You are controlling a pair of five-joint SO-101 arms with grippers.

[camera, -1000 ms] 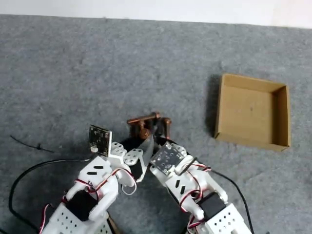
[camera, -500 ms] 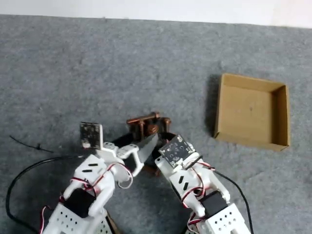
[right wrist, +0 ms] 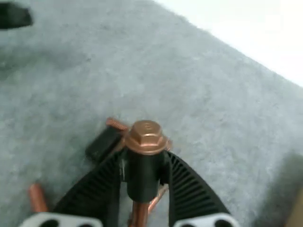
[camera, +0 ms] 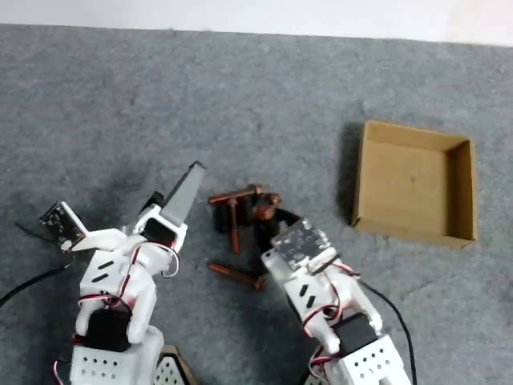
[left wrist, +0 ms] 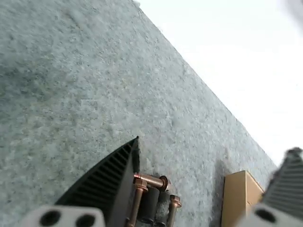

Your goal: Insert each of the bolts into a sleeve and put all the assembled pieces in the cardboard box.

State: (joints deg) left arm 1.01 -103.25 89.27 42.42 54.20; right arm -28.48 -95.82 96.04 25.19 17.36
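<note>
My right gripper [right wrist: 144, 163] is shut on a black sleeve [right wrist: 142, 177] with a copper bolt [right wrist: 146, 136] standing in it, head up; in the high view the right gripper [camera: 268, 220] sits at the right side of the pile. Loose copper bolts [camera: 236, 195] and black sleeves [camera: 220, 218] lie at the centre of the carpet. One more bolt [camera: 236, 275] lies apart, nearer the arms. My left gripper [camera: 172, 196] is open and raised to the left of the pile, nothing between its fingers [left wrist: 111, 172]. The cardboard box [camera: 414, 183] sits empty at the right.
Grey carpet [camera: 120, 104] covers the table. A thin black cable [camera: 40, 235] lies at the left edge by the left arm. The box's corner [left wrist: 241, 198] and the pile's bolts [left wrist: 151, 180] appear beyond the left gripper. A spare sleeve [right wrist: 103, 142] lies behind the held piece.
The left arm has swung left and lifted away from the pile, gripper open. A bolt now lies alone near the arms. The right gripper has stayed shut on the sleeve and bolt.
</note>
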